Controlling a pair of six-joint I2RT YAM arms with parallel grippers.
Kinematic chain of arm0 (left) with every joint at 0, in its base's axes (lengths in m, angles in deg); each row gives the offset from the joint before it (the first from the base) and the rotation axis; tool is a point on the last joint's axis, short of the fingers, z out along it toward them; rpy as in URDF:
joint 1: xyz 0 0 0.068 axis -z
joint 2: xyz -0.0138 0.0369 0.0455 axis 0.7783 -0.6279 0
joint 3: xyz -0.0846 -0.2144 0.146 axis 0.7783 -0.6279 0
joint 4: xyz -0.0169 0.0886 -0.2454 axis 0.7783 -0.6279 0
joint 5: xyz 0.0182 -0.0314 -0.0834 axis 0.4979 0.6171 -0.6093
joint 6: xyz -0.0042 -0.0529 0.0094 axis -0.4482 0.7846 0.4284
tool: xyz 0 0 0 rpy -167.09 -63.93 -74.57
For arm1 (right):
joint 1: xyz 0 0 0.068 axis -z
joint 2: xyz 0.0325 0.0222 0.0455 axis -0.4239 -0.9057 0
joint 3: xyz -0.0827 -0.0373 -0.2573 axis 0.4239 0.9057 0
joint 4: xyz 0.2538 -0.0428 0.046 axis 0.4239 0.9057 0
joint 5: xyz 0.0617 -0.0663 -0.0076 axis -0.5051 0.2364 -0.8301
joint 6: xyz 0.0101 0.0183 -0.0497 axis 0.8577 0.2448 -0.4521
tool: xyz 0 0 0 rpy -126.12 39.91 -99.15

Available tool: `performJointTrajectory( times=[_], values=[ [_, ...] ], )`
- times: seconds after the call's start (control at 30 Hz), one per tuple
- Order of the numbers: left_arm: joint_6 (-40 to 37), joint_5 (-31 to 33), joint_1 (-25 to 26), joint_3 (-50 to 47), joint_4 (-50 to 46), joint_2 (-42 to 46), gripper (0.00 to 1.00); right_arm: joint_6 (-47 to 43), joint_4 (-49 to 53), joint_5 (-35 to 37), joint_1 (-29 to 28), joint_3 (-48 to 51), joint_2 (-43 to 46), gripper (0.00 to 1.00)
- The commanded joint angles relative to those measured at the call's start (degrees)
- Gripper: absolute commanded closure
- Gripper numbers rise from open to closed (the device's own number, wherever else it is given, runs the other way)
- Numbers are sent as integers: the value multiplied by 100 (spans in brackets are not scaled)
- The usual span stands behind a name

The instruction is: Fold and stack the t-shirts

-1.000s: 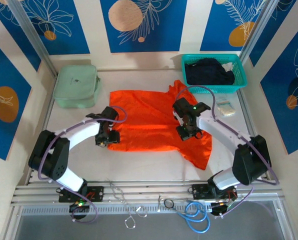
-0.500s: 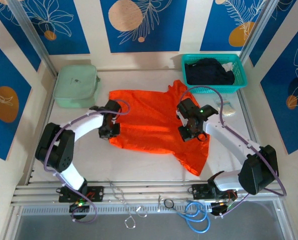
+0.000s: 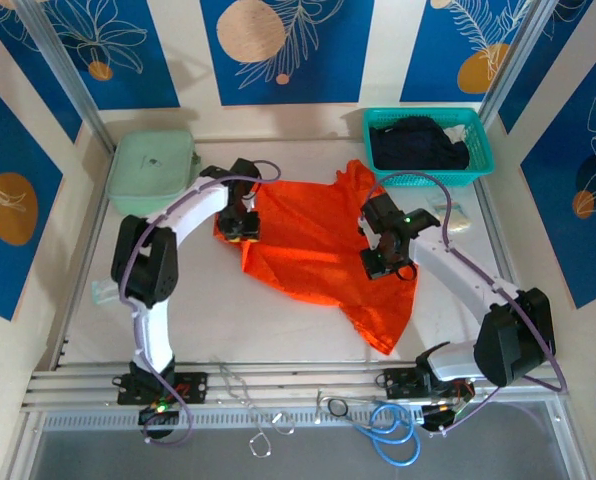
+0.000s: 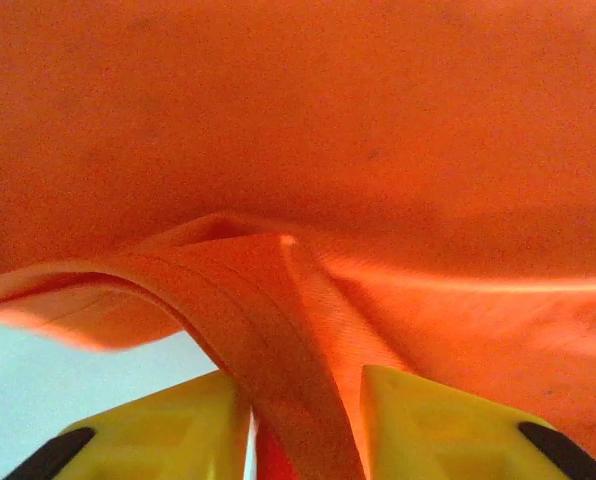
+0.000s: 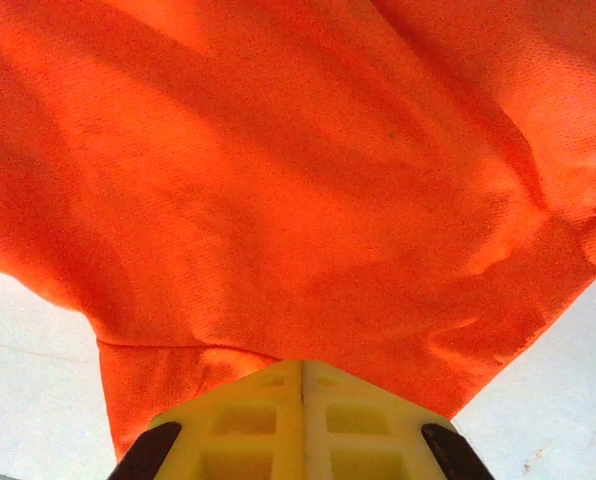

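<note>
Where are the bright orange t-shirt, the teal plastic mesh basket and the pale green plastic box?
bright orange t-shirt (image 3: 313,255): top external view, on the middle of the cloth.
teal plastic mesh basket (image 3: 481,150): top external view, on its right wall.
pale green plastic box (image 3: 153,160): top external view, on the lid.

Bare counter (image 3: 208,310) lies open near and left of the orange t-shirt (image 3: 318,250), while the pale green box (image 3: 153,170) and teal basket (image 3: 428,145) block the far corners.

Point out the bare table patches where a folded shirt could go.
Bare table lies near-left, between the orange t-shirt and the left arm's base. Another strip runs behind, between green box and teal basket. The middle is crowded with shirt and both arms.
</note>
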Motion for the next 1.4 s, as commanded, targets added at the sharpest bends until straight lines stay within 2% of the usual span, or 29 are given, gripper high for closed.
performJointTrajectory(
  times=[0.0,0.07,0.13,0.3,0.43,0.6,0.7,0.8,0.87,1.07,1.37],
  values=[
    [299,-1237,45,342,608,-230,60,61,-115,-226,34,26,-28,100],
    [515,-1662,45,394,1006,-356,58,190,-202,-311,17,39,-15,100],
    [618,-1789,45,453,1186,-472,58,356,-283,-422,-14,31,26,100],
    [797,-1476,-32,-86,1816,-69,56,701,-560,-782,-270,17,256,100],
    [761,-797,-60,-533,1713,743,45,965,-732,-1093,-379,30,473,100],
    [507,227,-82,-920,960,1628,44,1128,-744,-1324,-432,-28,514,99],
    [360,268,-121,-1191,869,1749,50,1188,-712,-1396,-481,-83,430,100],
    [235,-133,-119,-1490,1185,1566,62,1229,-677,-1397,-528,-149,305,100],
    [239,-400,-117,-1613,1444,1377,67,1253,-644,-1398,-562,-197,220,100],
    [325,-350,-129,-1611,1768,922,67,1281,-554,-1368,-711,-295,94,100],
    [321,-256,-165,-1538,1952,695,64,1303,-491,-1335,-775,-242,48,100]
  ],
)
